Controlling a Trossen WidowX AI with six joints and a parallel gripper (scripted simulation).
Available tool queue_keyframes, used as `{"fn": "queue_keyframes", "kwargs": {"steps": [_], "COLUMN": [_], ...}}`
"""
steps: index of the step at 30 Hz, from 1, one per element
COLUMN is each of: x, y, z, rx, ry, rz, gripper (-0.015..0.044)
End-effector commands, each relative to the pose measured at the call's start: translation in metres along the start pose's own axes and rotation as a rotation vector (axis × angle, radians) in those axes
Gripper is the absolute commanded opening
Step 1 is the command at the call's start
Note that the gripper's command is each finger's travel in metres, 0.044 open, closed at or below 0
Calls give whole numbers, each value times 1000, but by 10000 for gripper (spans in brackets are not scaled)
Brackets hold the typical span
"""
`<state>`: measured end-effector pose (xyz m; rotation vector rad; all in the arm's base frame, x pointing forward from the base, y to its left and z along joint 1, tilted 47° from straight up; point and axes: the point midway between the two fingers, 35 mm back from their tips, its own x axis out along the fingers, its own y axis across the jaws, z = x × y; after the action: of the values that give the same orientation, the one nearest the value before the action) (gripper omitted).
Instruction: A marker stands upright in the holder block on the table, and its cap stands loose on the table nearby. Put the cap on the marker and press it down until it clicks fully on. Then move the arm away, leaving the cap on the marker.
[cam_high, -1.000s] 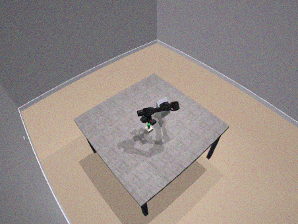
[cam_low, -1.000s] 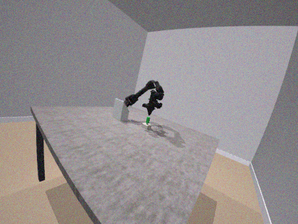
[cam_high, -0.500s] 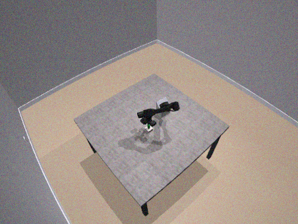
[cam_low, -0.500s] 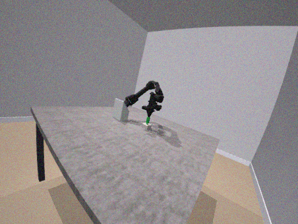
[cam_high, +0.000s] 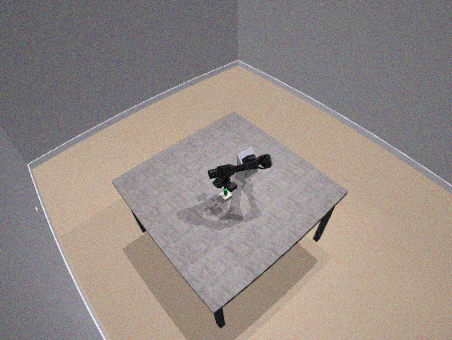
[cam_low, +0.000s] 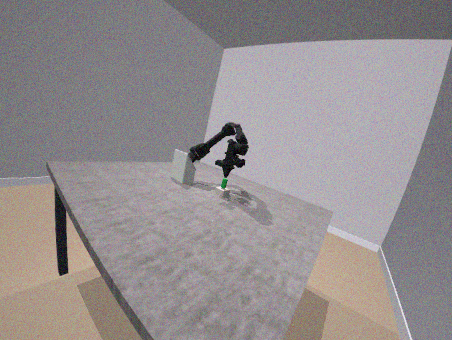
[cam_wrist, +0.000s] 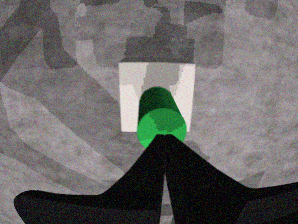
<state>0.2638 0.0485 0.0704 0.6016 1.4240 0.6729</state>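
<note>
Pincer: my pincer (cam_wrist: 164, 141) was pressed fully together, tips meeting with nothing between them, right above the green cap (cam_wrist: 160, 119).
Cap: it sat upright on the marker, over the white holder block (cam_wrist: 129, 96); I could not tell how far down it was seated.
Block: it rested on the grey counter (cam_high: 210, 260), near my pale base box (cam_low: 182, 166).
Arm: mine arched over from the base and pointed down at the cap.
</note>
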Motion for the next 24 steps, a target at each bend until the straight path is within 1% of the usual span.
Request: {"fn": "queue_keyframes", "kwargs": {"steps": [1,3,4,10,24], "x": [-42,-70,-78,-80,-80], "y": [-3,-2,-1,-1,-1], "z": [5,3,2,1,1], "rx": [-5,-4,-5,-5,-5], "ry": [-13,-11,-11,-11,-11], "rz": [-11,-8,-6,-5,-5], "gripper": [0,0,0,0,368]}}
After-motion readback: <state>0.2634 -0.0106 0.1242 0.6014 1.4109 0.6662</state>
